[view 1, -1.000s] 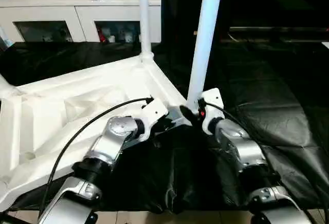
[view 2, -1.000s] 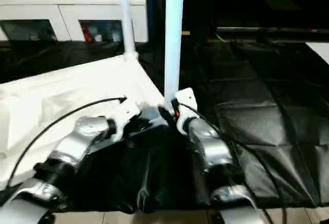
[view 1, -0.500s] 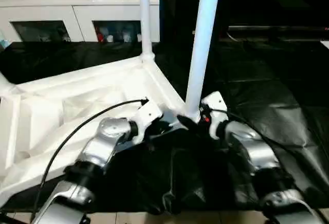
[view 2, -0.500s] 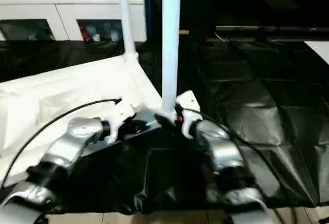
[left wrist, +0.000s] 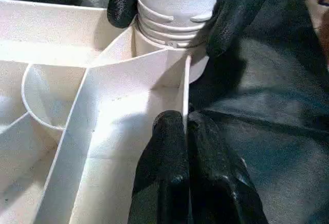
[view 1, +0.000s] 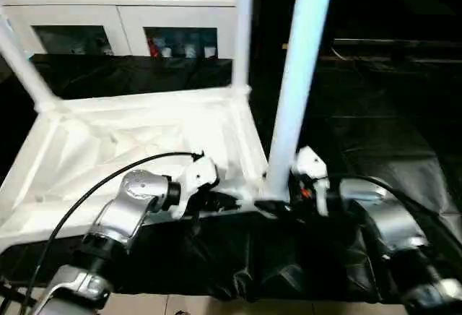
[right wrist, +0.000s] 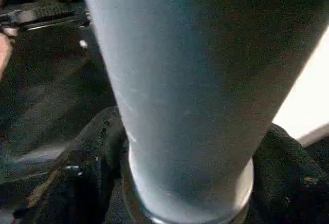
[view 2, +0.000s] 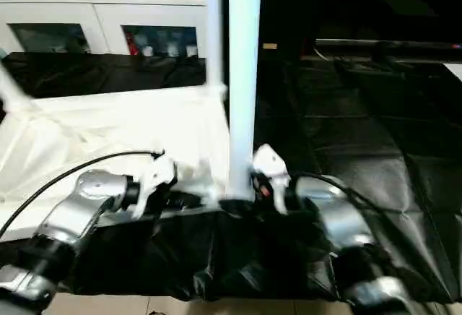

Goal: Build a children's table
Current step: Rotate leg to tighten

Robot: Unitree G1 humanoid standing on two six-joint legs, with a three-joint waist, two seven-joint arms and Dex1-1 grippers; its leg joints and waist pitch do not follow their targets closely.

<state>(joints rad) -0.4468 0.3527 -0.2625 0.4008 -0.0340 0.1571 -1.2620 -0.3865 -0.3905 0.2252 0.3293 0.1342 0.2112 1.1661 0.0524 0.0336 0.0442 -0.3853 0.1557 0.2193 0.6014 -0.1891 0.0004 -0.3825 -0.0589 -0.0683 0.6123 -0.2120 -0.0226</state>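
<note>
The table (view 1: 137,138) lay upside down on a black sheet (view 1: 375,127), ribs up, with three legs in view standing in its corner sockets. It looked light, stiff moulded plastic with a smooth, probably slippery skin, so the thin edge wall and the thick foot of a leg seemed the surest holds.

The left gripper (left wrist: 185,131) was pinched tight on the edge wall beside the near socket. The right gripper (left wrist: 175,8) straddled the base of the near leg (view 1: 296,91), a finger (left wrist: 239,8) on either side, apparently clasping it. A white cabinet (view 1: 123,11) stood behind.
</note>
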